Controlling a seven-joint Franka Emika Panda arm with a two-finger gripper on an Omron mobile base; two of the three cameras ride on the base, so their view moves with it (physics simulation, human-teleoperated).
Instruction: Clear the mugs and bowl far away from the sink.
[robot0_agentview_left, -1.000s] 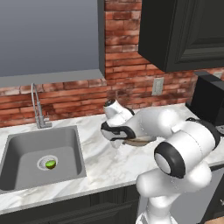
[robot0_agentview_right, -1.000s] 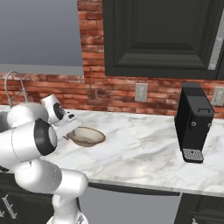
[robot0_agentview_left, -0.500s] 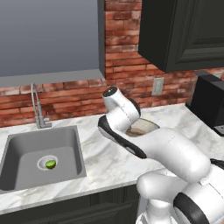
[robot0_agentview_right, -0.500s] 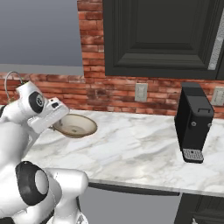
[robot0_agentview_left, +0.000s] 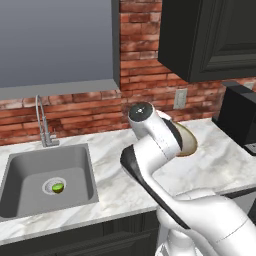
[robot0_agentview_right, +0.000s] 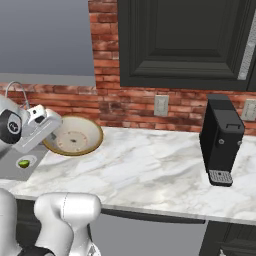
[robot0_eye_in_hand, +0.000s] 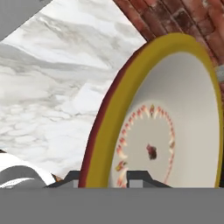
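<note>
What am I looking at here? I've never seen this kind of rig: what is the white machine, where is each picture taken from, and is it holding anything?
It is a white robot arm in a rendered kitchen. Two cameras ride behind it, left and right, looking over the marble counter. The third sits on the hand, looking along the gripper. Its jaws are closed on the rim of the tan bowl, lifted and tilted on edge. To the arm's left is the sink with something small and green at its drain; to its right stands a black coffee machine.
</note>
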